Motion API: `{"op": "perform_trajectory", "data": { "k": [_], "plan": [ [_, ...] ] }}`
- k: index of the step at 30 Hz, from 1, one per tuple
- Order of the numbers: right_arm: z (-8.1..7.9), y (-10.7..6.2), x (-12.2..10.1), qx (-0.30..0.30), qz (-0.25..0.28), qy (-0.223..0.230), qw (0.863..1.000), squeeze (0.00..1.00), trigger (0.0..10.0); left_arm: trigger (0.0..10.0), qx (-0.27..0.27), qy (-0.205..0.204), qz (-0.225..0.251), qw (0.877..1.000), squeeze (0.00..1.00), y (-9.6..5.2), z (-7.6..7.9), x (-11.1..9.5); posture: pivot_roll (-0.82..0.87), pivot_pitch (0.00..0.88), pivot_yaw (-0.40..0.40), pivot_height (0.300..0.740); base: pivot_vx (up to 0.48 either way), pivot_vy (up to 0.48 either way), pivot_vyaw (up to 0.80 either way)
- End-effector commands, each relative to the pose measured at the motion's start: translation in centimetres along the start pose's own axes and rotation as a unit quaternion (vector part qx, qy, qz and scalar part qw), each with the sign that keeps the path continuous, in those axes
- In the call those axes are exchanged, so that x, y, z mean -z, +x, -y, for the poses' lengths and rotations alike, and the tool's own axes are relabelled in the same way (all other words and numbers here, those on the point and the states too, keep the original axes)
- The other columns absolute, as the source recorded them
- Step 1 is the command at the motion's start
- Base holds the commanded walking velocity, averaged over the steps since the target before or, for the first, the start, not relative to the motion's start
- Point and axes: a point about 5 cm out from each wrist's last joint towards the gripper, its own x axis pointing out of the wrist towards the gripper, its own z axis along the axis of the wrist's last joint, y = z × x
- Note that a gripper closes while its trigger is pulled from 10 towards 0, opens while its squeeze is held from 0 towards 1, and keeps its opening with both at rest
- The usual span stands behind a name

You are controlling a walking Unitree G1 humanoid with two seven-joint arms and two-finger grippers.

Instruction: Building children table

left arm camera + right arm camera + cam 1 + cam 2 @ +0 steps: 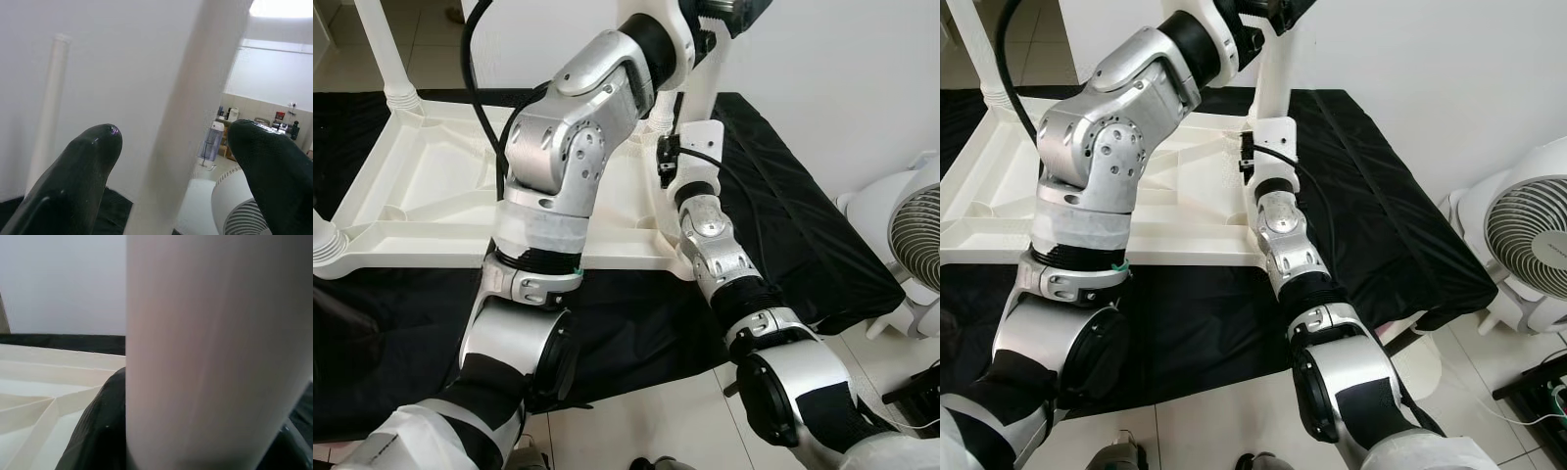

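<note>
White kids' tabletop (440, 186) lies upside down on a black cloth (783, 235) on a table, ribbed underside up. A white leg (1273, 73) stands upright at its far-right corner; another leg (386, 49) stands at the far-left, a third leg stub (325, 240) at the near-left edge.

Room: cloth's right edge stops short of a white fan (1528, 235), a strip of tile between. White wall close behind the upright leg. Tile floor open at the near side, between the robot's arms.

Left gripper (171, 147) is up high on the leg; wrist view shows both black fingers (80, 166) spread w/ the leg running between them, gap visible on both sides, so open, not clamped. That view also looks past to the fan and a far room w/ a counter.

Right gripper (195, 450) is low on the same leg, near the corner socket. Wrist view is nearly all leg, dark fingers (98, 431) pressed against it at both sides: closed on it. Tabletop ribs run alongside.
</note>
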Motion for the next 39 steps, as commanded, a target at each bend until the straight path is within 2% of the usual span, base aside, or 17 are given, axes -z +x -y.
{"op": "perform_trajectory", "data": {
  "k": [1, 2, 3, 6, 9, 10, 12, 14, 17, 18, 20, 21, 24, 27, 31, 32, 39],
  "plan": [
    [0.2, 0.3, -0.4, 0.007, -0.001, 0.028, 1.000, 0.00, 10.0, 10.0, 0.023, -0.004, 0.000, 1.000, 0.00, -0.3, 0.1, 0.4, 0.11, 0.035, -0.082, 0.740, 0.000, 0.000, 0.00],
    [0.5, 0.3, -0.3, 0.014, -0.010, 0.055, 0.998, 0.00, 10.0, 10.0, 0.014, -0.003, -0.005, 1.000, 0.00, -0.9, -0.4, 1.0, 0.10, 0.034, -0.083, 0.740, 0.000, 0.000, 0.00],
    [0.5, 0.3, -0.3, 0.014, -0.010, 0.055, 0.998, 0.00, 10.0, 10.0, 0.014, -0.003, -0.005, 1.000, 0.00, -0.9, -0.4, 1.0, 0.10, 0.034, -0.083, 0.740, 0.000, 0.000, 0.00],
    [1.1, 0.2, -0.2, 0.014, -0.017, 0.092, 0.996, 0.00, 10.0, 10.0, -0.010, 0.010, -0.017, 1.000, 0.00, -2.6, -1.5, 2.5, 0.10, 0.034, -0.088, 0.740, 0.000, 0.000, 0.00],
    [1.1, 0.2, -0.2, 0.013, -0.016, 0.092, 0.996, 0.00, 10.0, 10.0, -0.013, 0.012, -0.019, 1.000, 0.00, -2.8, -1.6, 2.7, 0.10, 0.034, -0.088, 0.740, 0.000, 0.000, 0.00],
    [1.2, 0.1, -0.3, 0.002, -0.014, 0.085, 0.996, 0.00, 10.0, 10.0, -0.063, 0.014, -0.031, 0.997, 0.00, -3.7, -3.2, 3.9, 0.10, 0.032, -0.088, 0.740, 0.000, 0.000, 0.00],
    [1.3, 0.0, -0.4, 0.000, -0.010, 0.076, 0.997, 0.00, 10.0, 10.0, -0.084, 0.019, -0.039, 0.996, 0.00, -4.2, -3.9, 4.5, 0.10, 0.028, -0.086, 0.740, 0.000, 0.000, 0.00],
    [1.6, -0.2, -0.5, -0.008, 0.004, 0.051, 0.999, 0.00, 10.0, 10.0, -0.114, 0.051, -0.064, 0.990, 0.00, -5.2, -4.9, 5.6, 0.10, 0.027, -0.085, 0.740, 0.000, 0.000, 0.00],
    [2.5, -0.3, -0.3, 0.016, 0.002, 0.046, 0.999, 0.00, 10.0, 10.0, -0.144, 0.042, -0.078, 0.986, 0.00, -6.1, -5.8, 6.4, 0.10, 0.019, -0.077, 0.740, 0.000, 0.000, 0.00],
    [3.5, -0.4, 0.0, 0.028, -0.004, 0.052, 0.998, 0.00, 10.0, 10.0, -0.187, 0.045, -0.061, 0.979, 0.00, -7.4, -6.8, 6.8, 0.10, 0.019, -0.077, 0.740, 0.000, 0.000, 0.00],
    [3.9, -0.5, 0.1, 0.031, -0.007, 0.055, 0.998, 0.00, 10.0, 10.0, -0.208, 0.060, -0.053, 0.975, 0.00, -8.1, -7.3, 7.0, 0.11, 0.012, -0.072, 0.740, 0.000, 0.000, 0.00],
    [4.3, -0.7, 0.2, 0.027, -0.007, 0.058, 0.998, 0.00, 10.0, 10.0, -0.247, 0.053, -0.065, 0.965, 0.00, -9.3, -8.5, 7.7, 0.11, 0.009, -0.071, 0.740, 0.000, 0.000, 0.00],
    [4.6, -0.9, 0.3, 0.024, -0.007, 0.061, 0.998, 0.00, 10.0, 10.0, -0.273, 0.046, -0.077, 0.958, 0.00, -10.2, -9.3, 8.3, 0.11, 0.009, -0.071, 0.740, 0.000, 0.000, 0.00],
    [5.2, -1.6, 0.5, 0.009, -0.001, 0.052, 0.999, 0.00, 10.0, 10.0, -0.342, 0.054, -0.084, 0.934, 0.00, -12.2, -11.2, 8.6, 0.12, 0.005, -0.065, 0.740, 0.000, 0.000, 0.00],
    [5.4, -2.0, 0.6, 0.008, 0.002, 0.042, 0.999, 0.00, 10.0, 10.0, -0.359, 0.064, -0.083, 0.927, 0.00, -12.6, -11.7, 8.7, 0.12, 0.004, -0.060, 0.740, 0.000, 0.000, 0.00],
    [5.7, -2.6, 1.0, -0.001, 0.001, 0.049, 0.999, 0.00, 10.0, 10.0, -0.382, 0.068, -0.085, 0.918, 0.00, -13.4, -12.1, 8.9, 0.12, 0.006, -0.051, 0.740, 0.000, 0.000, 0.00],
    [6.3, -3.7, 1.1, -0.028, 0.006, 0.031, 0.999, 0.00, 10.0, 10.0, -0.362, 0.100, -0.123, 0.919, 0.00, -14.2, -11.5, 10.2, 0.13, 0.010, -0.024, 0.740, 0.000, 0.000, 0.00]
  ]
}}
